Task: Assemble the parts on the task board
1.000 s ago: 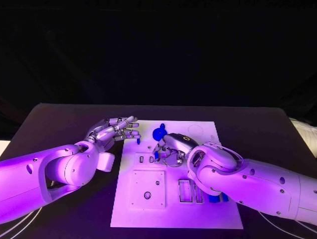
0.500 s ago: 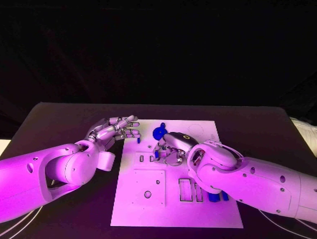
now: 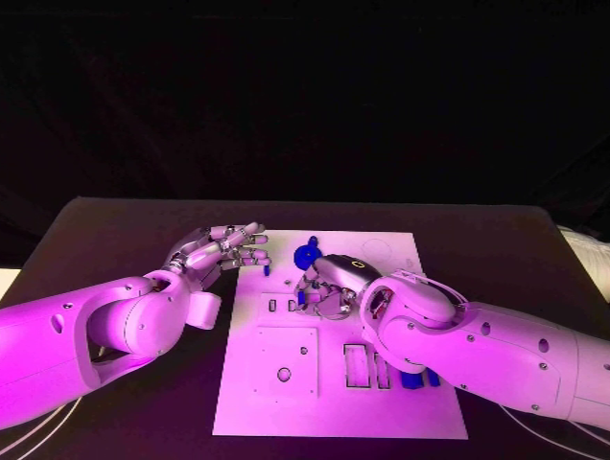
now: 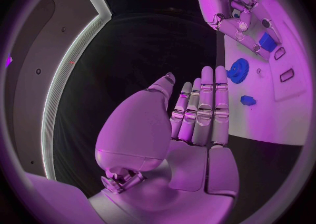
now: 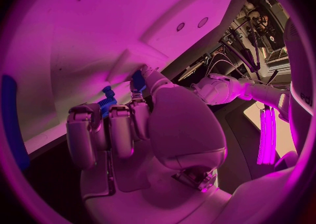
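- A black table [image 3: 126,225] carries the white board [image 3: 388,402] at its middle.
- A blue part [image 5: 107,104] sits pinched in the right hand [image 3: 332,286], fingers curled, low over the board.
- A blue gear [image 3: 307,257] lies just beyond that hand (a small blue piece [image 4: 248,99] nearby).
- The left hand [image 3: 222,251] hovers at the board's left edge, fingers straight, holding nothing.

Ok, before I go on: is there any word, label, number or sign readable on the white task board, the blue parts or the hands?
None can be read.
White task board: faint outlines and slots, no legible text.
Blue gear-shaped part: no marking visible.
Right silver hand: a small ring mark on its back, not a letter I can make out.
Left silver hand: no writing visible.
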Tool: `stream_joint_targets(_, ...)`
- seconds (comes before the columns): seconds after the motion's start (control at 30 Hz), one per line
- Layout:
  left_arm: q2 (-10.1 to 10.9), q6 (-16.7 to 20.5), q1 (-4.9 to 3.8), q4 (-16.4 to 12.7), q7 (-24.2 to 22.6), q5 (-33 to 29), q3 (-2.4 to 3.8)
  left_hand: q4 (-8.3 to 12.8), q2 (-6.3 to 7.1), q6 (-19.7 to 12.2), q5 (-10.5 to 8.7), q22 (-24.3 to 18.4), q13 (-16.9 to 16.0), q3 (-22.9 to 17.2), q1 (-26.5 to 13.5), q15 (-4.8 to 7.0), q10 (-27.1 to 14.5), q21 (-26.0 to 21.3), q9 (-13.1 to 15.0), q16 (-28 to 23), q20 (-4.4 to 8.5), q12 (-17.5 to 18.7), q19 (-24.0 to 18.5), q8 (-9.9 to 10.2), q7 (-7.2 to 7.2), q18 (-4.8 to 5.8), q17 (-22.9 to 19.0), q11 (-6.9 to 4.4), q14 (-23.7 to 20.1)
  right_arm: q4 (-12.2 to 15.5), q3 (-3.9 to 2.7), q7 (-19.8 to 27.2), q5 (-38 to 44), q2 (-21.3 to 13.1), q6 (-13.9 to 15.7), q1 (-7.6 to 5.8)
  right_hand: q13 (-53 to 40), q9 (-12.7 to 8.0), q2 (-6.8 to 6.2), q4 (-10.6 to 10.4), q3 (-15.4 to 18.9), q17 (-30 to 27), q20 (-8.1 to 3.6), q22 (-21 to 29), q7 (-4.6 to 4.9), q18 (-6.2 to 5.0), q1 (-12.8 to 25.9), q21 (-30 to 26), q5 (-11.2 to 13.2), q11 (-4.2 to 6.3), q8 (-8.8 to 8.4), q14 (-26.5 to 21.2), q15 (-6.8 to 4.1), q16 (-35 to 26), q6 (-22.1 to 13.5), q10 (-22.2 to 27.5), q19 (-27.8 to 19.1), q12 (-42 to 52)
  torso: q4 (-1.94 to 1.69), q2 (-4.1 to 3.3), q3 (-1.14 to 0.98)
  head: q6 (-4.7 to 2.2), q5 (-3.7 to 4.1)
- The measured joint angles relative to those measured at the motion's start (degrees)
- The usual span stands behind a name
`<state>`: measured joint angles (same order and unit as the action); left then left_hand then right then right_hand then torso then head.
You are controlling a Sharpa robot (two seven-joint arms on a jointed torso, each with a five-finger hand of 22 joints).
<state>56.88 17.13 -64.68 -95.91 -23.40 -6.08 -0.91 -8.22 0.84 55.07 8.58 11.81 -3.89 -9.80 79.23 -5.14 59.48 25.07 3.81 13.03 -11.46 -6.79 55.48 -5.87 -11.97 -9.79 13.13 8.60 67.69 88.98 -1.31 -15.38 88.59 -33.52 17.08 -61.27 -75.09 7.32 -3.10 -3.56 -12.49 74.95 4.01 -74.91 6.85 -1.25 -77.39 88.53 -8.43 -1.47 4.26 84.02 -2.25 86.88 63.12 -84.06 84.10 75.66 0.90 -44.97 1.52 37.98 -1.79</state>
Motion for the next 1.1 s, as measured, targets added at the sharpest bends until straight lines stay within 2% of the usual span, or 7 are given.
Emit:
stream_joint_targets(0.23, 0.0, 0.0, 0.00, 0.1, 0.0, 0.0, 0.00, 0.0, 0.00, 0.0, 0.00, 0.0, 0.0, 0.0, 0.0, 0.00, 0.0, 0.0, 0.0, 0.0, 0.00, 0.2, 0.0, 0.0, 0.00, 0.01, 0.1, 0.00, 0.0, 0.1, 0.03, -0.2, 0.2, 0.0, 0.0, 0.03, 0.1, -0.4, -0.51, -0.3, 0.3, 0.0, 0.21, 0.0, 0.47, 0.00, 0.5, -0.2, 0.0, -0.51, -0.52, 0.0, 0.02, 0.0, -0.9, 0.3, -0.2, -0.8, 0.02, 0.00, 0.03, 0.01, -0.03)
stream_joint_targets(0.3, -0.1, 0.0, 0.00, 0.1, 0.0, 0.0, 0.00, 0.0, 0.00, 0.0, 0.00, 0.0, 0.0, 0.0, 0.0, 0.00, 0.0, 0.0, 0.0, 0.0, 0.00, 0.3, 0.0, 0.0, 0.00, 0.00, 0.1, 0.00, 0.0, 0.1, 0.03, -0.3, 0.3, 0.1, 0.0, 0.03, 0.1, -0.4, -0.71, -0.4, 0.4, 0.0, 0.34, 0.0, 0.50, -0.01, 0.7, -0.2, 0.0, -0.60, -0.53, 0.0, 0.41, -0.2, -1.2, 0.4, -0.1, -1.4, 0.02, 0.00, 0.03, 0.01, 0.00)
stream_joint_targets(0.4, -0.1, 0.0, 0.00, 0.1, 0.0, 0.0, 0.00, 0.0, 0.00, 0.0, 0.00, 0.0, 0.0, 0.0, 0.0, 0.00, 0.0, 0.0, 0.0, 0.0, 0.00, 0.3, 0.0, 0.2, 0.00, 0.01, 0.1, 0.00, 0.0, 0.1, 0.07, -0.4, 0.4, 0.1, 0.1, 0.07, 0.2, -0.6, -1.11, -0.7, 0.7, 0.0, 0.63, 0.0, 0.73, -0.01, 1.1, -0.2, 0.0, -1.32, -0.48, 0.0, 0.41, -0.2, -2.6, 1.2, -0.2, -3.3, 0.02, 0.00, 0.03, -0.01, 0.09)
stream_joint_targets(0.43, -0.1, 0.0, 0.00, 0.1, 0.0, 0.0, 0.00, 0.0, 0.00, 0.0, 0.00, 0.0, 0.0, 0.0, 0.0, 0.00, 0.0, 0.1, 0.0, 0.0, 0.00, 0.3, 0.0, 0.3, 0.00, 0.01, 0.1, 0.00, 0.0, 0.2, 0.08, -0.5, 0.5, 0.1, 0.1, 0.08, 0.2, -0.7, -1.11, -0.7, 0.7, 0.0, 0.74, 0.0, 0.98, -0.01, 1.1, -0.2, 0.0, -1.43, -0.37, -0.1, 0.78, -0.2, -3.0, 1.7, -0.1, -4.3, 0.02, -0.01, 0.03, -0.02, 0.12)
stream_joint_targets(0.73, -0.2, 0.0, 0.00, 0.2, -0.1, 0.0, 0.00, 0.2, 0.00, -0.1, 0.00, 0.1, 0.0, -0.1, 0.0, 0.00, 0.0, 0.2, 0.0, -0.2, 0.00, 0.3, 0.0, 0.6, -0.12, 0.00, 0.3, 0.00, 0.0, 0.4, 0.22, -0.6, 0.7, 0.1, 0.7, 0.25, 0.2, -1.1, -2.09, -1.4, 1.7, 0.0, 1.04, 0.0, 1.38, -0.01, 2.1, -0.5, -0.3, -1.75, -0.53, 0.0, 0.84, -0.2, -4.8, 2.6, -0.2, -6.6, 0.02, -0.02, 0.03, -0.03, 0.19)
stream_joint_targets(0.83, -0.3, 0.0, 0.00, 0.3, -0.1, 0.0, 0.00, 0.3, 0.00, -0.2, 0.00, 0.1, 0.0, 0.0, 0.0, 0.00, 0.0, 0.2, -0.1, -0.2, 0.00, 0.3, 0.0, 0.6, -0.21, 0.01, 0.3, 0.00, 0.0, 0.4, 0.31, -0.5, 0.7, 0.1, 1.3, 0.35, 0.1, -1.1, -2.09, -1.6, 1.9, 0.0, 1.25, 0.0, 1.43, 0.00, 2.1, -0.5, -0.6, -1.62, -0.52, 0.0, 1.24, -0.2, -5.5, 2.7, 0.0, -6.8, 0.02, -0.03, 0.04, -0.03, 0.19)
stream_joint_targets(1.1, -0.7, 0.0, 0.02, 0.7, -0.1, 0.0, -0.01, 0.3, 0.00, -0.2, 0.00, 0.0, 0.0, 0.0, 0.0, 0.00, 0.0, 0.2, -0.1, -0.2, 0.00, 0.3, 0.0, 0.6, -0.20, 0.00, 0.3, 0.00, 0.0, 0.8, 0.55, 0.1, 0.7, -0.3, 3.4, 0.87, 0.1, -1.9, -2.39, -2.5, 2.8, 0.0, 1.45, 0.0, 1.64, 0.00, 2.4, -0.5, -1.0, -2.01, -0.55, 0.0, 1.24, -0.2, -7.0, 3.1, -0.2, -7.4, -0.02, -0.03, 0.04, -0.08, 0.27)
